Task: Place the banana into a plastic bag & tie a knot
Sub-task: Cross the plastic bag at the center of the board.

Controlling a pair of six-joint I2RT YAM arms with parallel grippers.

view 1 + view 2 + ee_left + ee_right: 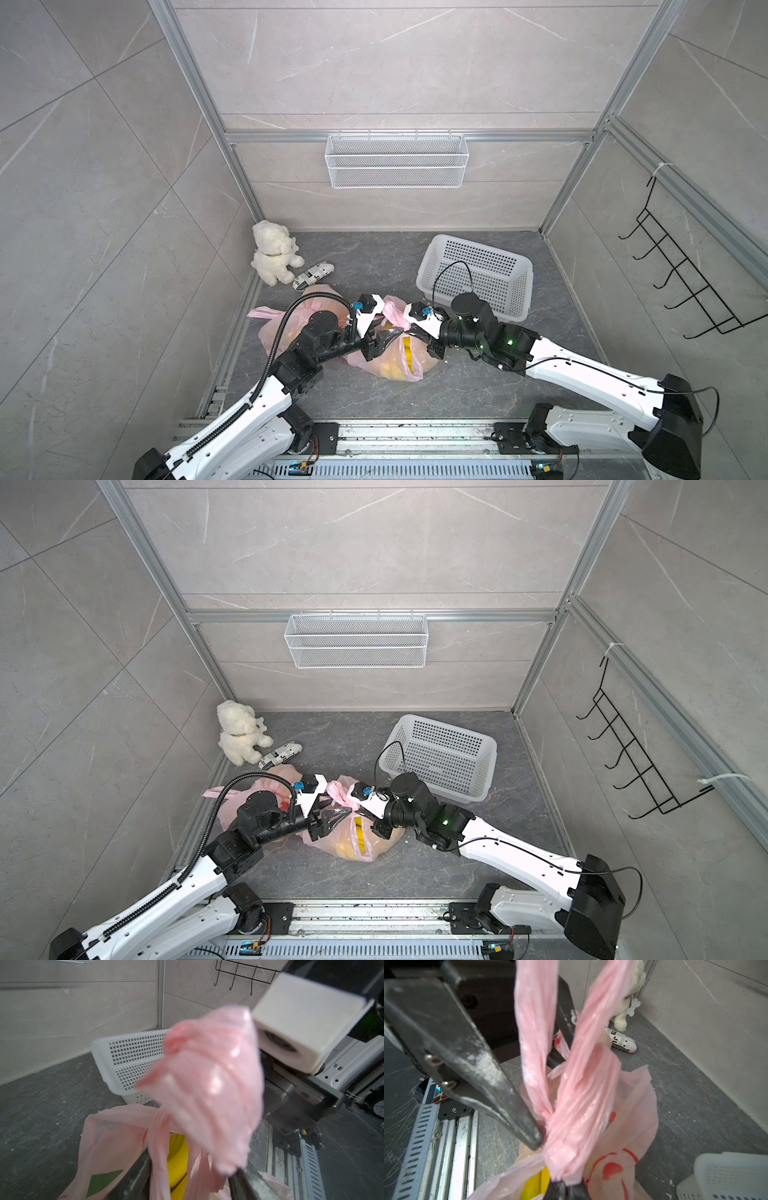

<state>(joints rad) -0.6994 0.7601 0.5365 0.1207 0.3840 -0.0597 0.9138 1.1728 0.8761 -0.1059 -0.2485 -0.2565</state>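
**Knot in the balance as one hand lets go**

Nearest the rail, the right hand (pixel 568 1187) is clamped on the gathered neck of the pink plastic bag (pixel 419 357), which lies mid-bench (pixel 457 395). The banana (pixel 533 1186) shows yellow inside the bag. The left hand (pixel 384 338) stands with its jaws apart, and the two handles (pixel 535 1022) run up between them, crossed but not cinched.

The risk, on this evidence, is that the loose handles spring out of the open left hand and the crossing unwinds. A hard pull by the right hand could also tear the thin film or drag the bag along, and the banana might slide out at the slack mouth.

The count is two arms, two hands and two pink bags, the second bag (pixel 270 332) lying behind the left arm. How many bananas there are cannot be told. Farther back are one white plastic basket (pixel 482 249), one newsprint pouch (pixel 313 276) and one white plush dog (pixel 272 253). On the walls hang one wire basket (pixel 397 178) and one hook rack (pixel 681 286).
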